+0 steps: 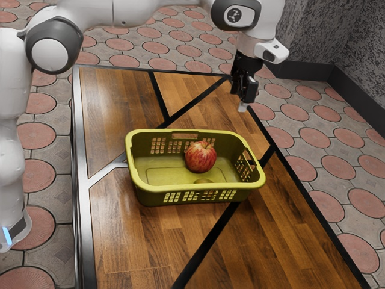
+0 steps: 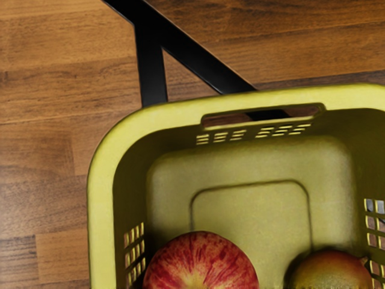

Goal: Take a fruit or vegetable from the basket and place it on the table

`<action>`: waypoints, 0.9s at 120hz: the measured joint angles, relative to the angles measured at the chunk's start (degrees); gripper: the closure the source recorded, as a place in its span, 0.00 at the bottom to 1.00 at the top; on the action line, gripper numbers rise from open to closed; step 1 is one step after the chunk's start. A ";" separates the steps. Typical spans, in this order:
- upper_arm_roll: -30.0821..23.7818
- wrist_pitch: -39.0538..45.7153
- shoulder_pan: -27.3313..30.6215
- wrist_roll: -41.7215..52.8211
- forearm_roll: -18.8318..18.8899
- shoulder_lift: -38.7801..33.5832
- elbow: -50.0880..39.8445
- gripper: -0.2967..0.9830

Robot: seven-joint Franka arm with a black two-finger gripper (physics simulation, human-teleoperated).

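The white arm [image 1: 120, 13] is coming in from the exterior view's left, and its black claw [image 1: 243, 102] is hanging with its tip downward, well apart from the fruit. Whether the claw is standing apart or together, I cannot tell.

The yellow-green basket [image 1: 150, 195] is standing upright on the wooden worktop [image 1: 126, 247], between the long edge at the exterior view's left and the one at its right. Inside the basket, a red apple [image 1: 200, 157] is resting on the bottom beside one long, slotted wall, with its stem end facing up. A second fruit [image 2: 331, 274], greenish and reddish, is lying nearer the opposite long wall, apart from the apple; the near rim is partly hiding it in the exterior view. Both fruits are sitting inside the basket. Dark strips [image 2: 151, 72] are crossing the worktop, some running up to the basket and under it.
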 joint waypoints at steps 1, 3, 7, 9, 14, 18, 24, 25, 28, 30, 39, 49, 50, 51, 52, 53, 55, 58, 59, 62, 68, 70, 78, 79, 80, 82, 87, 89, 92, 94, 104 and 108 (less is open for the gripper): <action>0.00 -0.01 0.00 0.03 0.01 0.00 0.00 0.23; 0.00 -0.04 -0.01 0.08 0.02 0.01 0.00 0.23; -0.01 -0.09 -0.01 0.17 0.04 0.02 0.00 0.23; -0.01 -0.11 -0.02 0.22 0.05 0.01 0.00 0.23; -0.01 -0.16 -0.02 0.32 0.03 0.00 0.01 0.23; 0.06 -0.19 -0.01 0.40 -0.09 0.02 0.01 0.23; 0.18 -0.23 0.06 0.53 -0.35 0.06 0.01 0.23; 0.20 -0.24 0.08 0.55 -0.42 0.06 0.01 0.23; 0.57 -0.25 0.04 0.61 -0.88 0.15 0.01 0.23; 1.51 -0.26 -0.15 0.65 -1.64 0.22 0.01 0.23; 5.42 0.03 0.49 0.97 -4.97 0.62 -0.01 0.23; 2.01 0.69 0.39 1.78 -2.37 0.49 0.32 0.23; 1.48 0.73 0.34 1.86 -1.87 0.46 0.34 0.23; 1.01 0.77 0.25 1.93 -1.37 0.43 0.36 0.23; 0.60 0.80 0.14 2.01 -0.90 0.40 0.37 0.23; 0.17 0.82 0.07 2.09 -0.44 0.38 0.38 0.23; -0.60 0.86 -0.06 2.23 0.42 0.35 0.39 0.23; -2.03 0.89 -0.03 2.45 1.57 0.32 0.38 0.23; -2.64 0.91 0.03 2.52 1.98 0.32 0.37 0.23; -4.42 0.99 0.01 2.72 3.22 0.30 0.37 0.23; -8.73 1.13 -0.09 3.10 6.09 0.30 0.29 0.23; -9.82 1.15 -0.25 3.23 6.85 0.28 0.23 0.23; -13.55 1.11 -0.32 3.84 9.11 0.25 -0.03 0.23; -13.93 1.06 -0.33 3.93 9.36 0.24 -0.07 0.23; -14.25 0.98 -0.36 4.02 9.60 0.24 -0.09 0.23; -15.00 0.78 -0.32 4.20 10.10 0.24 -0.14 0.23; -16.81 0.33 -0.21 4.91 11.64 0.27 -0.20 0.23; -17.55 0.19 -0.22 5.45 12.31 0.31 -0.22 0.23; -18.32 0.00 -0.32 6.36 13.17 0.35 -0.23 0.23; -18.67 -0.11 -0.35 7.00 13.64 0.37 -0.25 0.23; -19.45 -0.63 -0.27 10.34 14.37 0.42 -0.37 0.23; -19.83 -0.77 -0.18 11.85 14.45 0.43 -0.40 0.23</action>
